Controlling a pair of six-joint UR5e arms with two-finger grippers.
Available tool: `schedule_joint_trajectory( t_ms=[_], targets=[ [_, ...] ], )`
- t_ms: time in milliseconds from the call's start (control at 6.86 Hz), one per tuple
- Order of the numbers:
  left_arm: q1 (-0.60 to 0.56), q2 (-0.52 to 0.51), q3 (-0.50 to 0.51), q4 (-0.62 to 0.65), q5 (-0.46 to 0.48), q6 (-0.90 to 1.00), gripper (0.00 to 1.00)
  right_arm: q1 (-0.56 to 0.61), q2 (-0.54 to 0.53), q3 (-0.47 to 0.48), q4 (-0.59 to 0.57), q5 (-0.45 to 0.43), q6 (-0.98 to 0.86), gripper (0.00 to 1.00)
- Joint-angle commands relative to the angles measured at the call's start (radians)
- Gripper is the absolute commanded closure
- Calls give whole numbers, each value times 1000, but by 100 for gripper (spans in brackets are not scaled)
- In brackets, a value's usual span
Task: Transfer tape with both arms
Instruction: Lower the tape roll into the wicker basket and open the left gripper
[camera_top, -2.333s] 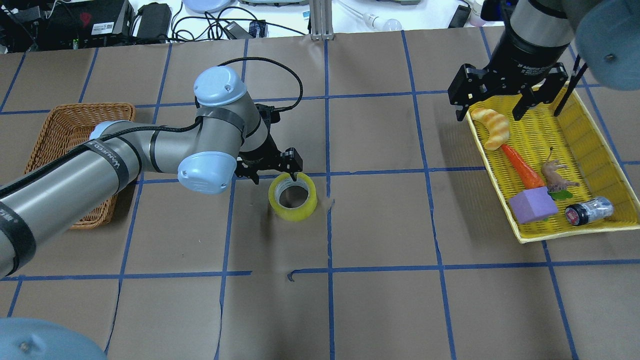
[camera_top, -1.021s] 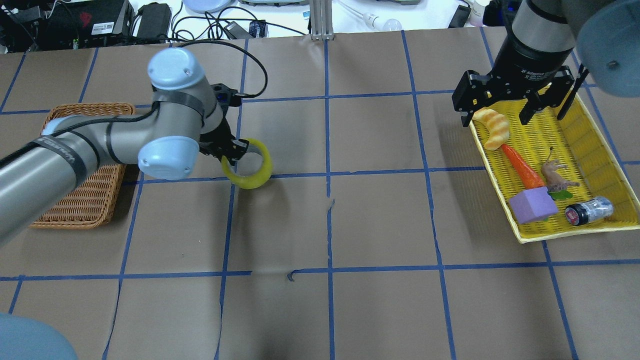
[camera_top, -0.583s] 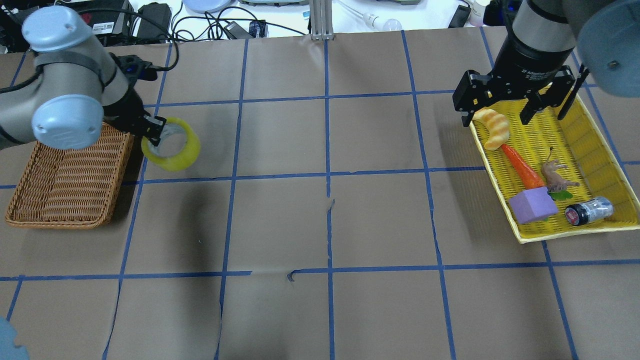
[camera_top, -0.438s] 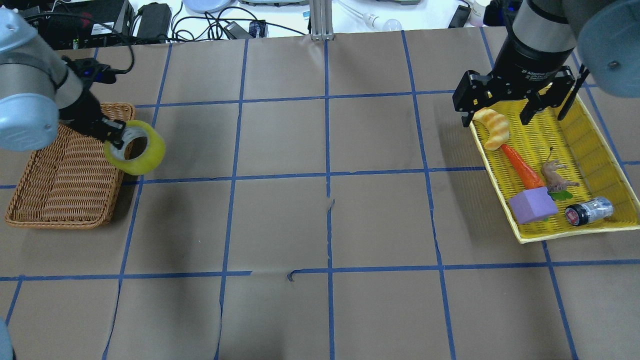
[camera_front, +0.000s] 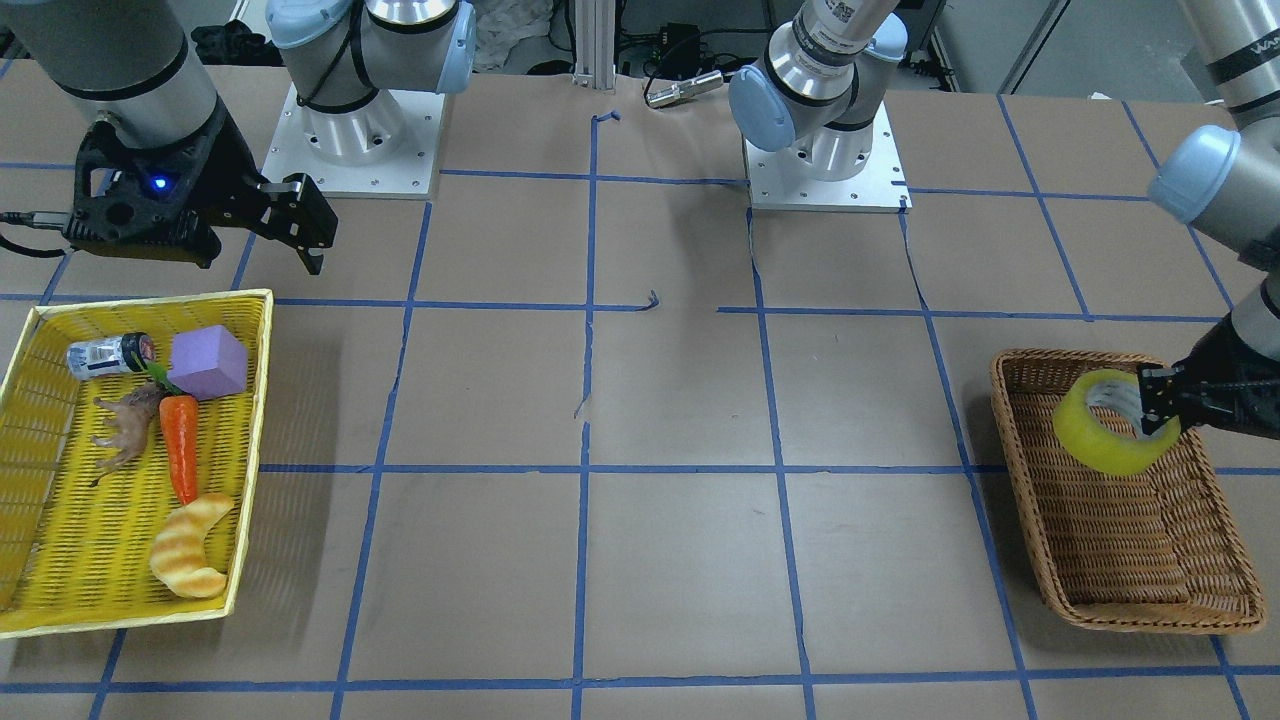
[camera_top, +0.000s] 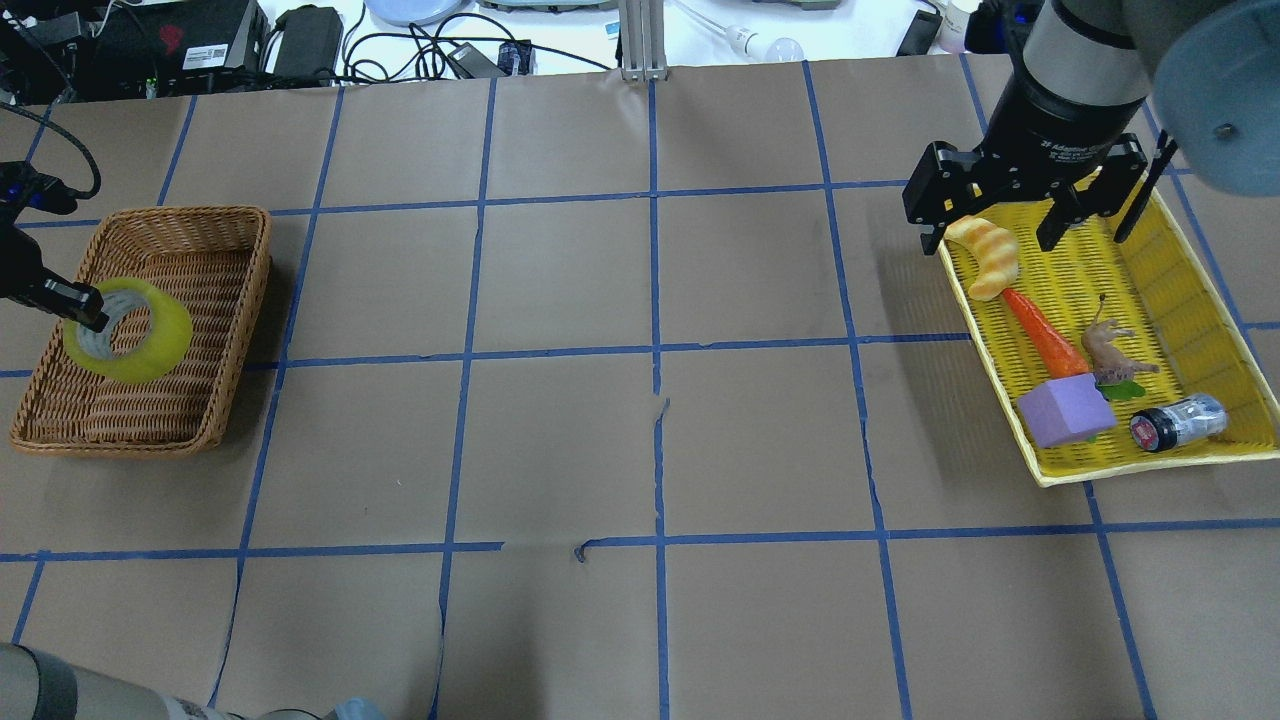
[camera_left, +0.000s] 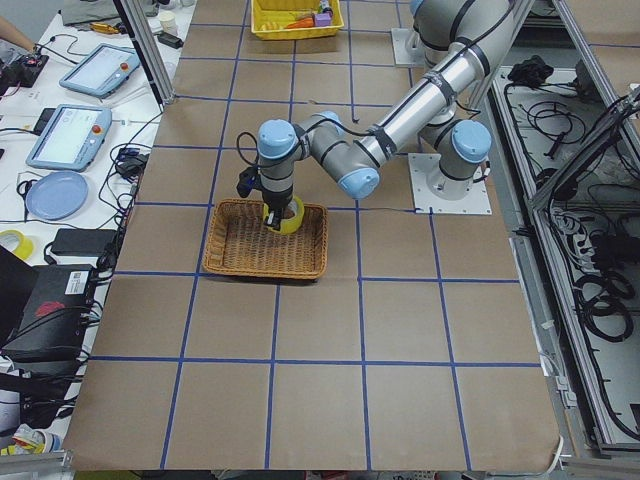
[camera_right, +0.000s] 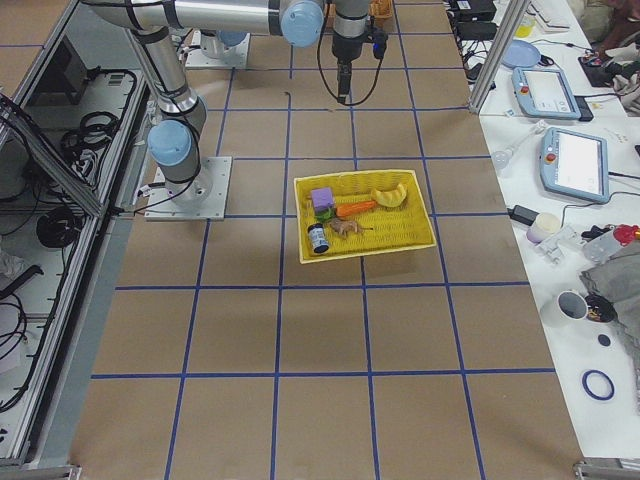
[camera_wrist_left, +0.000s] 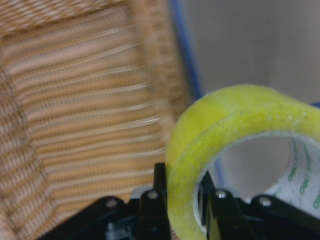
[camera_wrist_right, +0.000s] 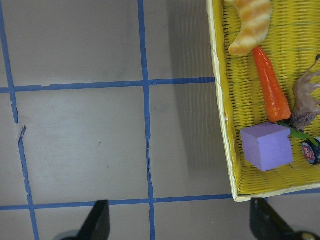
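Observation:
The yellow tape roll (camera_top: 135, 340) hangs tilted over the inside of the brown wicker basket (camera_top: 255, 270). My left gripper (camera_top: 88, 308) is shut on the roll's wall, one finger inside the core and one outside. The left wrist view shows the roll (camera_wrist_left: 220, 145) clamped between the fingers (camera_wrist_left: 150, 210), with the basket weave behind it. The front view shows the roll (camera_front: 1105, 435) over the basket's half nearer the robot. My right gripper (camera_top: 985, 232) is open and empty, hovering high over the table beside the yellow tray (camera_top: 1130, 470), on the side toward the table's middle.
The yellow tray holds a carrot (camera_top: 1045, 335), an animal figure (camera_top: 1105, 345), a purple block (camera_top: 1065, 410) and a small bottle (camera_top: 1178, 422). Brown paper with blue tape lines covers the table (camera_top: 650, 440). Cables and devices lie beyond the far edge.
My left arm lifted the tape from the table's middle and carried it left, until it is over the basket. The right gripper has barely moved.

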Motion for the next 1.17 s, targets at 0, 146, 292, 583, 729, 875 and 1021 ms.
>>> schedule_joint_trajectory(
  t_ms=[0,146,292,583,729,875,1021],
  targets=[
    [14,-99,0,187,-1,21,100,0,2,0,8,6,2,0],
    [14,-151,-2,271,-29,19,100,2,2,0,9,7,0,0],
    [13,-168,-6,284,-31,10,80,2,7,-1,9,6,2,0],
    [-18,-130,-12,267,-57,-129,4,2,15,-2,6,9,2,0],
    [-55,-86,1,190,-51,-136,4,0,15,-3,5,0,2,0],
    [-78,-23,3,145,-51,-146,4,0,16,-2,5,-6,0,0],
    [-120,46,15,35,-49,-242,4,0,15,-3,-3,-7,3,0]
  ],
)
